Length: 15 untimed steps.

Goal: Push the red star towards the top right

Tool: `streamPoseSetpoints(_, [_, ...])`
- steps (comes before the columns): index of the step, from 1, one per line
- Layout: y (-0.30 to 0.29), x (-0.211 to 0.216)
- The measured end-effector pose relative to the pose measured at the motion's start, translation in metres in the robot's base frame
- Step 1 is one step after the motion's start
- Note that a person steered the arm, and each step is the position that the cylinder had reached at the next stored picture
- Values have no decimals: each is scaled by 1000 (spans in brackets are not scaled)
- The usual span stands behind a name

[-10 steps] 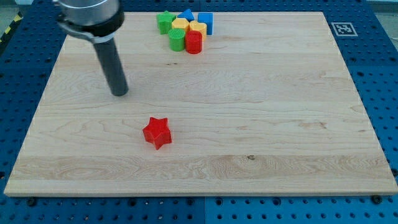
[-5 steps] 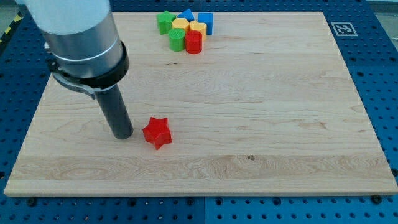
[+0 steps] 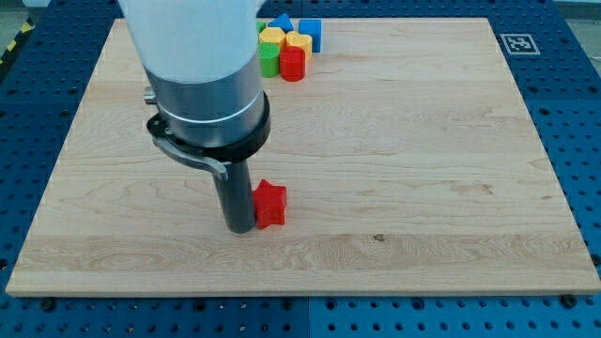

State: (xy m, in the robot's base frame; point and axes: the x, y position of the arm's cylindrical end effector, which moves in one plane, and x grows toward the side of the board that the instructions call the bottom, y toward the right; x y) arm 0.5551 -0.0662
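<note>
The red star [image 3: 270, 204] lies on the wooden board [image 3: 394, 141], left of centre and toward the view's bottom. My tip [image 3: 239, 226] stands against the star's left side, slightly below it, and hides part of the star. The arm's wide grey and white body rises above the rod and covers the board's upper left.
A cluster of blocks sits at the view's top: a red cylinder [image 3: 293, 64], a green block [image 3: 269, 62], yellow blocks [image 3: 298, 42], a blue block [image 3: 310, 31] and a blue triangle [image 3: 281, 23]. A tag marker [image 3: 517, 43] is at the board's top right corner.
My tip moved toward the view's bottom and right, from the board's upper left to the star's left side. The star has shifted right by a small amount.
</note>
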Motion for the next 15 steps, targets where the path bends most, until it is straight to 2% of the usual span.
streamPoseSetpoints(2, [9,-18])
streamPoseSetpoints(9, [75,-19])
streamPoseSetpoints(15, [89,-19])
